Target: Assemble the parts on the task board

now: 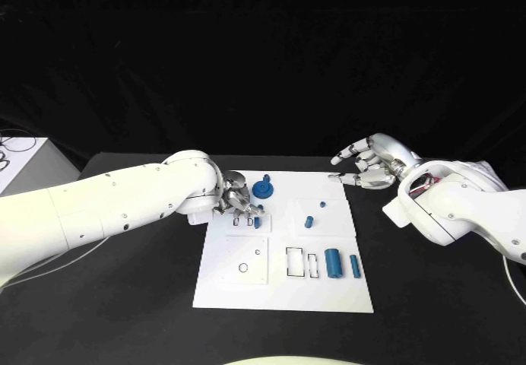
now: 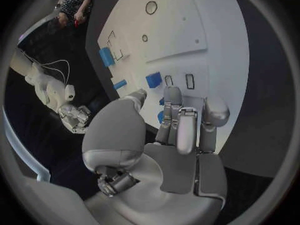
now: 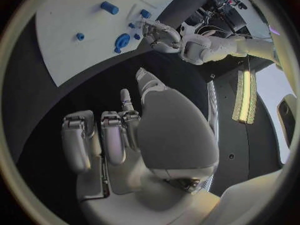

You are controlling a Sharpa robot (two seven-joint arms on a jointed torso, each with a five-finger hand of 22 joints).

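Head view, looking down on the black desk (image 1: 109,319): the white task board (image 1: 329,296) lies at centre with small blue parts scattered over it. A round, gear-like blue part (image 1: 262,188) sits near the board's far edge; a small peg (image 1: 309,222) and a tiny dot-like piece (image 1: 322,204) lie mid-board; two cylinders (image 1: 333,265) lie flat side by side toward the near right, beside black-outlined rectangular slots (image 1: 296,261).

The left hand (image 1: 238,202) is over the board's far-left area, its fingers (image 2: 181,127) curled down toward a pair of small slots, with a blue part (image 2: 154,79) just beyond the fingertips in the left wrist view. Whether the fingers actually pinch a piece cannot be told; a sliver of blue shows by them.

The right hand (image 1: 371,163) hangs off the board's far-right corner, fingers (image 3: 112,137) spread apart and holding nothing.

By their look, the parts are rigid moulded plastic: light, stiff and smooth, so likely to slip or tip under a careless pinch. The cylinders would best be taken by their sides, near the middle; the gear-like piece by its rim or raised hub. The board itself looks flat and thin, and may slide if pushed.
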